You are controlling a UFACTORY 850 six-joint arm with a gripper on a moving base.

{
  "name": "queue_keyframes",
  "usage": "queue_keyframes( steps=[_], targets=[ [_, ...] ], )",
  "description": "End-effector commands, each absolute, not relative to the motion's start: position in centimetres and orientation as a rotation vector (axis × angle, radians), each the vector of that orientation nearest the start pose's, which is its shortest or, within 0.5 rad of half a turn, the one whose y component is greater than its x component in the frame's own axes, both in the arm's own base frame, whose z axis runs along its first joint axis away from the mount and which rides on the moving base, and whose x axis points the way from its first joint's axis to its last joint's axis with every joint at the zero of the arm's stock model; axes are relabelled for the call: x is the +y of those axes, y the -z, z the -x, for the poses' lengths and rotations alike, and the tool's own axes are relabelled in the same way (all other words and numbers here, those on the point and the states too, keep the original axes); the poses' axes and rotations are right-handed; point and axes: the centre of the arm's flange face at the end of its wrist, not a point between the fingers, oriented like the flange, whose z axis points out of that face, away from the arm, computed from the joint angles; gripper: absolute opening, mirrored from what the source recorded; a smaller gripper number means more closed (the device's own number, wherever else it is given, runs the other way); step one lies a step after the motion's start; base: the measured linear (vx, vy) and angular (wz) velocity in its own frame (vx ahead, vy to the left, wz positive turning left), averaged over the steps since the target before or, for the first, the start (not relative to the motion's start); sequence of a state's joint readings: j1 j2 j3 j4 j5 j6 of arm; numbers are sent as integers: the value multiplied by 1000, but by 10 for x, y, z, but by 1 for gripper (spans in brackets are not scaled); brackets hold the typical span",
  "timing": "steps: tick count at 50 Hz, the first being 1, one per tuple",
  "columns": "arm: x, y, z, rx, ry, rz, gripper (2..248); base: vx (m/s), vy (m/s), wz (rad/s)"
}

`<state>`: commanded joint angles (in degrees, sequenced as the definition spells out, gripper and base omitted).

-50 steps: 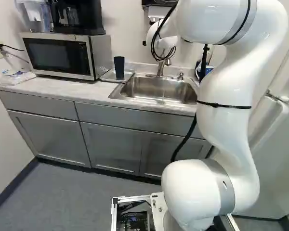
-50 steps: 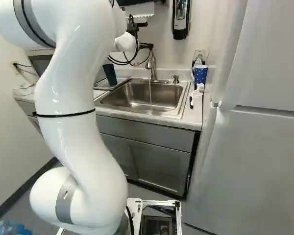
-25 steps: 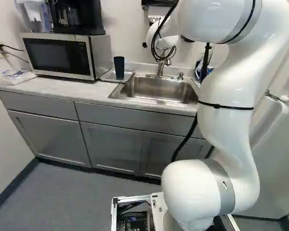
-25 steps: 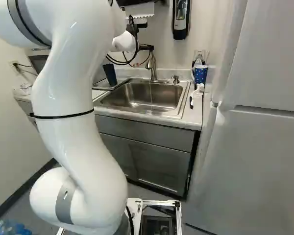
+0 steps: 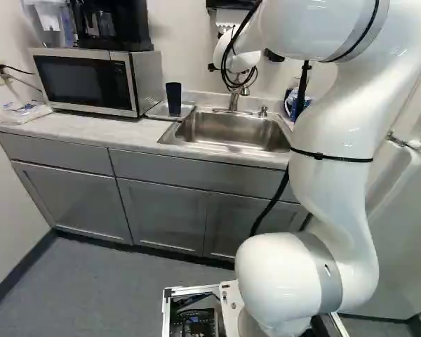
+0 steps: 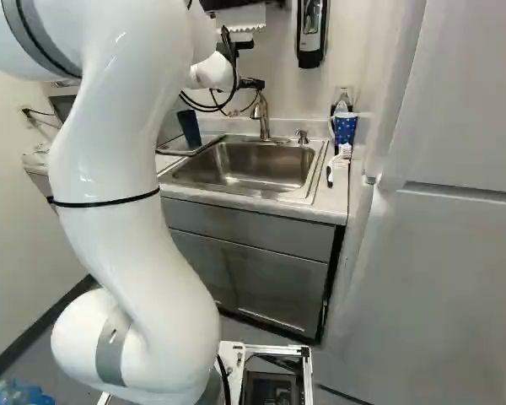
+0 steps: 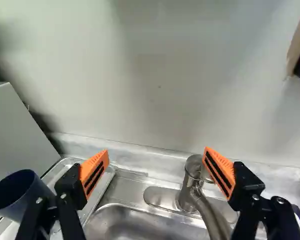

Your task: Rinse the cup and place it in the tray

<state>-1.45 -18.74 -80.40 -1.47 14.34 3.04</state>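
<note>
Dark blue, the cup (image 5: 173, 99) stood upright on the metal tray (image 5: 155, 111) in the left base view, between the microwave (image 5: 81, 81) and the sink (image 5: 228, 128). That view alone gave the microwave's whole front and the coffee maker (image 5: 112, 24) on top.

In the right base view the hand (image 6: 251, 83) was up by the top of the faucet (image 6: 262, 110), well apart from the cup and higher than it. Here the dotted mug (image 6: 344, 126) and the brush (image 6: 343, 153) showed plainly on the surface (image 6: 329, 198) beyond the sink; the left base view had the arm (image 5: 333, 182) over most of that corner.

In the wrist view the hand (image 7: 156, 151) stood wide open with nothing gripped, its orange pads (image 7: 94, 172) far apart. Below, the cup's open mouth showed outside the finger nearer the microwave, partly behind its black linkage.
</note>
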Motion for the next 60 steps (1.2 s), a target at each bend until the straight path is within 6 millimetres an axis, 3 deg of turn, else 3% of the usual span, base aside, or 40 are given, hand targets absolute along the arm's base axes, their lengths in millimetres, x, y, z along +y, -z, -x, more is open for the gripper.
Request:
queue_keyframes(
  steps=[10, 35, 60],
  targets=[
    [-16, -644, -659, 59, 1947, 2456, 247, 0, 0, 0],
    [-18, -671, -655, 61, 2014, 2403, 247, 0, 0, 0],
    [-50, -675, -626, 127, 2010, 2448, 247, 0, 0, 0]
  ],
)
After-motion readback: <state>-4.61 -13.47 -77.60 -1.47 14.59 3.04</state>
